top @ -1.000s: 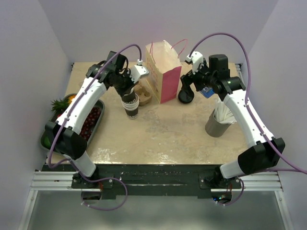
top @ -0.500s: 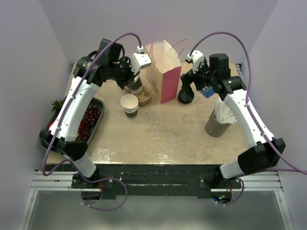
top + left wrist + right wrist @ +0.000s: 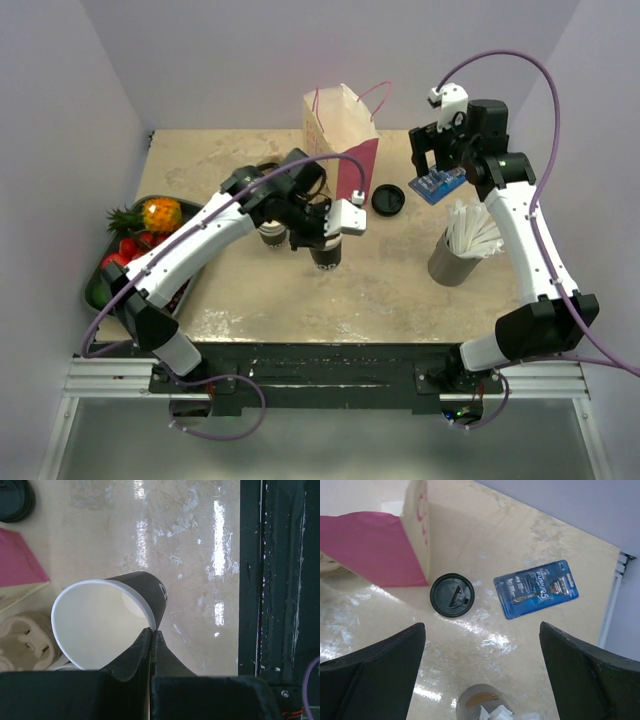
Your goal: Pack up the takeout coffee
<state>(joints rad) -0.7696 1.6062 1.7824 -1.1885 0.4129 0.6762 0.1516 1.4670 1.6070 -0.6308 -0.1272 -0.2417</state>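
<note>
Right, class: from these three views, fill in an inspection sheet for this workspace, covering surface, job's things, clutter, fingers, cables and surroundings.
Surface: beige marbled tabletop, glossy with glare.
Job's things: lidless cup pinched at its rim; no lidded cup seen; loose black lid lies beside the pink-sided paper bag.
Clutter: stacked cups, pulp carrier, blue razor pack, grey holder of white sticks, fruit.
Fingers: left fingers shut on the cup's rim; right fingers open, empty.
Cables: purple cables loop off both arms.
Surroundings: plain pale walls; dark frame at the near edge.
</note>
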